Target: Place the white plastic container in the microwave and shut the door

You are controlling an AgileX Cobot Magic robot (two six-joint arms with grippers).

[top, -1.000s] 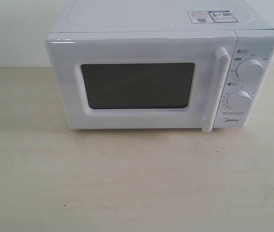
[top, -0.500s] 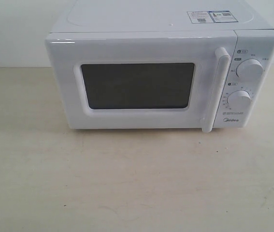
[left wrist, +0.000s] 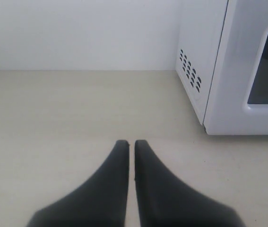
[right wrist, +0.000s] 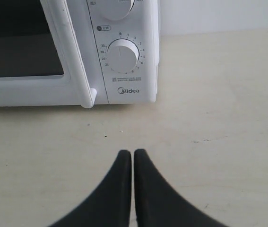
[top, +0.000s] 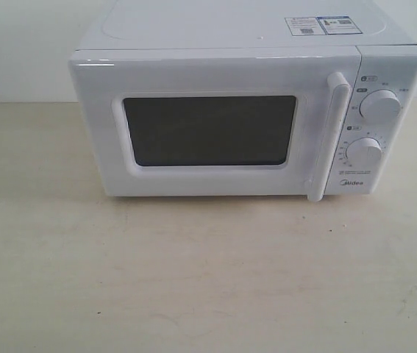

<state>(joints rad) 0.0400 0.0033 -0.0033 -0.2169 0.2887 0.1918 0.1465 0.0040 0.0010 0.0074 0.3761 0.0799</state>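
The white plastic container showed in none of the 3 views, while the microwave (top: 245, 66) stood on the pale table (top: 193, 279) with its door (top: 208, 73) shut flush and its handle (top: 331, 136) beside the 2 knobs (top: 379, 107). Nothing had shifted over the last second: the left gripper (left wrist: 131, 144) hung over the table off the oven's vented side, tips pressed together and empty, and the right gripper (right wrist: 133, 153), likewise closed on nothing, hung before the dials. The stillness suggested a task either finished, container hidden behind the dark window (top: 209, 131), or not begun; the views could not settle which.
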